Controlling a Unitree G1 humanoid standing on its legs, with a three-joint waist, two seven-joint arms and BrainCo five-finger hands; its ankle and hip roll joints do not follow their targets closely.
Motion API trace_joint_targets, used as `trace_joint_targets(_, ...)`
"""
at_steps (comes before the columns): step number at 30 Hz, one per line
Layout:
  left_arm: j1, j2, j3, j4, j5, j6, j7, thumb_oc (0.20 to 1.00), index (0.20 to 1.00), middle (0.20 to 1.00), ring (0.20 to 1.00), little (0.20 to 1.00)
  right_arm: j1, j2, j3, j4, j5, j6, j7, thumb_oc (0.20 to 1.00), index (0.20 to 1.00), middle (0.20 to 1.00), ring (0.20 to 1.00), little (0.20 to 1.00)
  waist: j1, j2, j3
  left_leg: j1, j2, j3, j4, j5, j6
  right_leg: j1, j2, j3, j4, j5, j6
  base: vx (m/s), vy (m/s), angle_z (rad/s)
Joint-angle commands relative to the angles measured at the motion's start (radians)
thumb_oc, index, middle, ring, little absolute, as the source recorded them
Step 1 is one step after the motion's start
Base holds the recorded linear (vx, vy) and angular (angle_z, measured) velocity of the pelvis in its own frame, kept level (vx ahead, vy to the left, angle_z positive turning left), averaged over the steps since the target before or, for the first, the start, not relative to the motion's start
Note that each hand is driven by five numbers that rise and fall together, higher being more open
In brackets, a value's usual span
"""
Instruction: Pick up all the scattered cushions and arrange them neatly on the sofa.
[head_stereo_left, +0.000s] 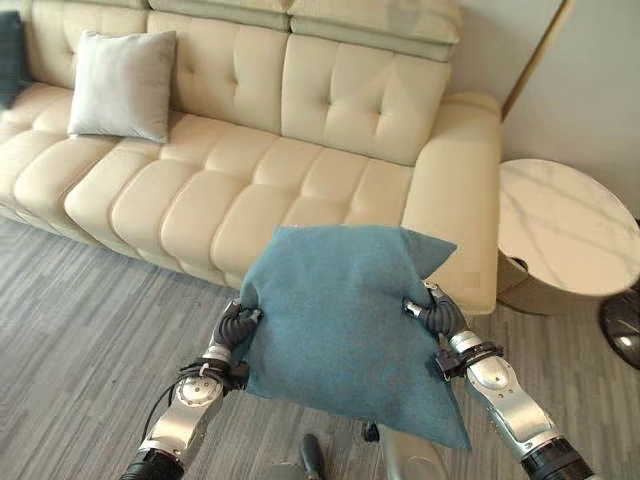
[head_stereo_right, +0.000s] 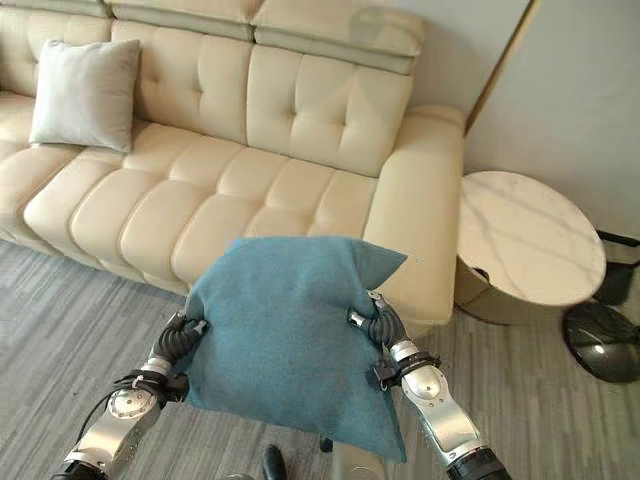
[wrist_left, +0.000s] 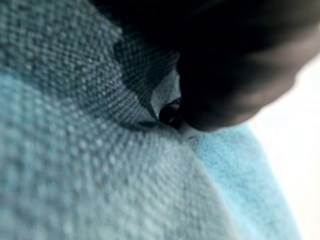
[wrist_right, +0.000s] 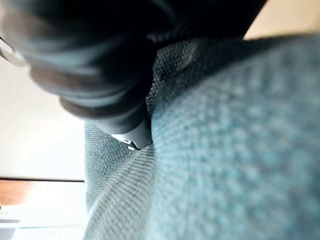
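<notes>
seemingly both hands (head_stereo_left: 236, 328) (head_stereo_left: 432, 312) hold the teal cushion (head_stereo_left: 340, 320) between them.

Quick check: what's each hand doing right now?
Left hand: against the teal cushion's left edge, fingers closed on it; holding the cushion.
Right hand: against the cushion's right edge, fingers closed on it too; holding the cushion.
</notes>
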Motion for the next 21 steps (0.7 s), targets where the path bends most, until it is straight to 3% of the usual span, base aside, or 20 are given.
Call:
trace_joint_targets(1,-0.109,-0.05,-0.07,-0.183,0.02,-0.126,-0.049,0.2,0.2,0.2,0.2,0.2,-0.098,0.035,0.075,-0.103,0.015,-0.097,0.06,0.2,0.2,0.2,0.2,0.2,-0.037,0.008,-0.077,-0.021,0.04,-0.071,0.194,-0.088,-0.068,0.092,0.029,0.062,0.023,-0.033,0.037,0.52,-0.258,0.79)
trace_joint_targets(2,-0.104,-0.049,-0.069,-0.187,0.021,-0.125,-0.052,0.2,0.2,0.2,0.2,0.2,-0.098,0.03,0.073,-0.106,0.015,-0.099,0.058,0.2,0.2,0.2,0.2,0.2,-0.041,0.013,-0.081,-0.028,0.054,-0.058,0.245,-0.075,-0.082,0.111,0.027,0.049,0.02,-0.035,0.031,0.51,-0.22,0.63)
trace_joint_targets(3,-0.097,-0.053,-0.062,-0.177,0.023,-0.126,-0.051,0.2,0.2,0.2,0.2,0.2,-0.09,0.011,0.064,-0.107,0.018,-0.103,0.057,0.2,0.2,0.2,0.2,0.2,-0.05,0.026,-0.1,-0.031,0.095,-0.027,0.326,0.002,-0.124,0.162,0.053,0.054,0.003,-0.053,0.008,0.27,-0.115,0.51)
trace_joint_targets(5,-0.095,-0.057,-0.059,-0.174,0.02,-0.124,-0.047,0.2,0.2,0.2,0.2,0.2,-0.087,0.008,0.062,-0.11,0.024,-0.102,0.057,0.2,0.2,0.2,0.2,0.2,-0.049,0.03,-0.106,-0.038,0.111,-0.012,0.36,0.031,-0.134,0.185,0.061,0.054,-0.006,-0.069,-0.001,0.2,-0.086,-0.15)
trace_joint_targets(8,-0.101,-0.066,-0.059,-0.167,0.014,-0.12,-0.048,0.2,0.2,0.2,0.2,0.2,-0.079,-0.005,0.053,-0.112,0.024,-0.1,0.054,0.2,0.2,0.2,0.2,0.2,-0.048,0.031,-0.113,-0.062,0.142,0.016,0.322,0.032,-0.118,0.218,0.074,0.086,-0.015,-0.107,-0.008,0.2,-0.009,-0.53)
trace_joint_targets(9,-0.101,-0.066,-0.06,-0.169,0.019,-0.118,-0.054,0.2,0.2,0.2,0.2,0.2,-0.076,-0.009,0.043,-0.113,0.021,-0.099,0.051,0.2,0.2,0.2,0.2,0.2,-0.044,0.019,-0.119,-0.106,0.153,0.011,0.269,0.004,-0.101,0.236,0.064,0.104,-0.02,-0.128,-0.005,0.14,0.021,-0.75)
trace_joint_targets(11,-0.101,-0.061,-0.063,-0.174,0.022,-0.115,-0.057,0.2,0.2,0.2,0.2,0.2,-0.068,-0.009,0.035,-0.115,0.02,-0.099,0.048,0.2,0.2,0.2,0.2,0.2,-0.036,0.008,-0.115,-0.157,0.164,-0.009,0.217,0.008,-0.097,0.248,0.059,0.127,-0.014,-0.149,-0.006,0.2,0.037,-0.73)
trace_joint_targets(12,-0.098,-0.055,-0.063,-0.182,0.023,-0.113,-0.056,0.2,0.2,0.2,0.2,0.2,-0.057,-0.005,0.026,-0.112,0.021,-0.103,0.044,0.2,0.2,0.2,0.2,0.2,-0.02,0.002,-0.108,-0.206,0.187,-0.036,0.159,0.069,-0.108,0.274,0.06,0.144,-0.017,-0.161,-0.011,0.23,0.059,-0.66)
trace_joint_targets(14,-0.099,-0.053,-0.062,-0.182,0.022,-0.115,-0.053,0.2,0.2,0.2,0.2,0.2,-0.053,-0.003,0.023,-0.109,0.021,-0.104,0.041,0.2,0.2,0.2,0.2,0.2,-0.013,0.002,-0.104,-0.222,0.2,-0.049,0.137,0.099,-0.115,0.285,0.061,0.155,-0.017,-0.168,-0.012,0.19,0.069,-0.62)
trace_joint_targets(16,-0.106,-0.056,-0.062,-0.184,0.012,-0.117,-0.034,0.2,0.2,0.2,0.2,0.2,-0.051,0.001,0.018,-0.101,0.019,-0.103,0.032,0.2,0.2,0.2,0.2,0.2,0.01,0.005,-0.097,-0.272,0.217,-0.135,0.082,0.166,-0.133,0.314,0.07,0.194,-0.013,-0.186,-0.014,0.3,0.178,-0.46)
trace_joint_targets(21,-0.118,-0.06,-0.081,-0.189,0.008,-0.123,-0.034,0.2,0.2,0.2,0.2,0.2,-0.052,0.007,0.011,-0.09,0.014,-0.1,0.029,0.2,0.2,0.2,0.2,0.2,0.011,0.021,-0.111,-0.25,0.206,-0.144,0.058,0.161,-0.131,0.35,0.052,0.245,0.009,-0.212,0.0,0.21,0.202,-0.4)
